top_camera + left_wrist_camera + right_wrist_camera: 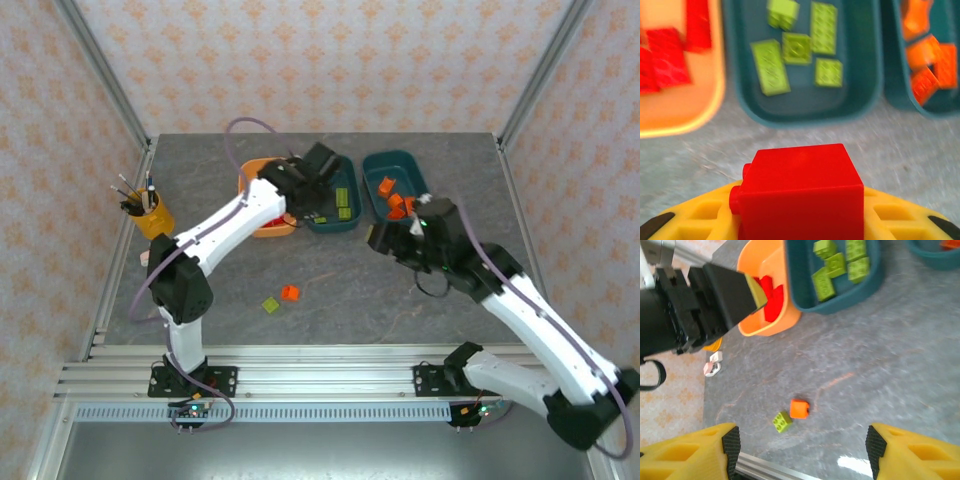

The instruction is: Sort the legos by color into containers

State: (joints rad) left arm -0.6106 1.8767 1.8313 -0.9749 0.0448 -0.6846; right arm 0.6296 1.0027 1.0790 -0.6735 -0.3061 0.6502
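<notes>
Well, left tool (318, 168): we see it clamped on a red lego (800, 192), near the orange tub (685, 122).
Right tool (802, 452): its fingers are apart.
Surface (880, 365): one green lego (782, 421) just beside one orange lego (799, 409).

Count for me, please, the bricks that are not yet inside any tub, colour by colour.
red brick: 1, held in the left gripper
lime green brick: 1, loose on the table
orange brick: 1, loose on the table beside the lime green one
Total: 3
</notes>
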